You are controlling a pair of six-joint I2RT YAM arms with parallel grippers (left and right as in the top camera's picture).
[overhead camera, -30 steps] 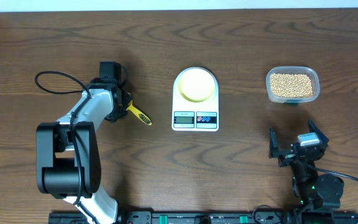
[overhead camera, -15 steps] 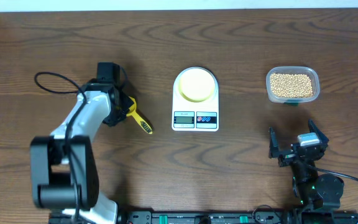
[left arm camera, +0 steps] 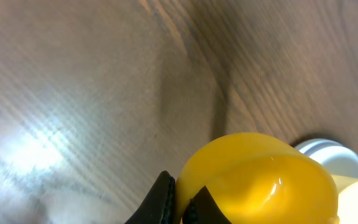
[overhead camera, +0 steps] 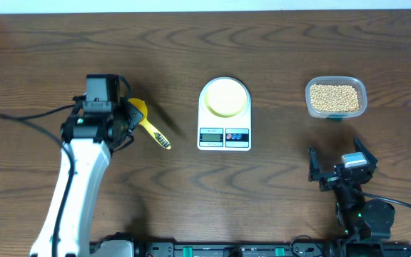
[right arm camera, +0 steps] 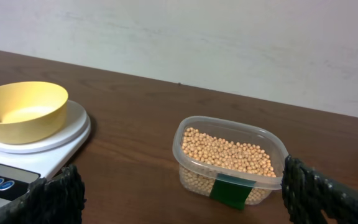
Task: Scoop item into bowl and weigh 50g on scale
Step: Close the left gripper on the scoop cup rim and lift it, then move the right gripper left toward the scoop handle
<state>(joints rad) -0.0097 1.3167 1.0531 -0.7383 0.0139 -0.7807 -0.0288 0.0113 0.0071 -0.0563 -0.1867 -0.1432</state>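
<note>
The tan beans [overhead camera: 335, 96] fill a clear plastic tub [overhead camera: 361, 89] at the right; they also show in the right wrist view [right arm camera: 229, 153]. The pale yellow bowl [overhead camera: 225, 96] stands empty on the white scale [overhead camera: 224, 137] at the table's middle, and both show in the right wrist view, bowl [right arm camera: 22, 109] on scale [right arm camera: 48, 146]. My left gripper [overhead camera: 128, 118] is shut on a bright yellow measuring spoon [overhead camera: 152, 128], left of the scale; in the left wrist view the fingers [left arm camera: 180, 202] pinch the spoon's cup [left arm camera: 260, 180]. My right gripper [overhead camera: 340, 171] is open and empty, in front of the tub.
The spoon's handle points toward the scale's front left corner. The tub has a green label [right arm camera: 232, 190] on its near side. A black cable [overhead camera: 27, 114] trails left of the left arm. A pale wall [right arm camera: 229, 43] runs behind the table's far edge.
My left arm has swung left and risen with the spoon in its grip, so the spoon's cup now shows. The right arm, scale, bowl and tub have not moved.
</note>
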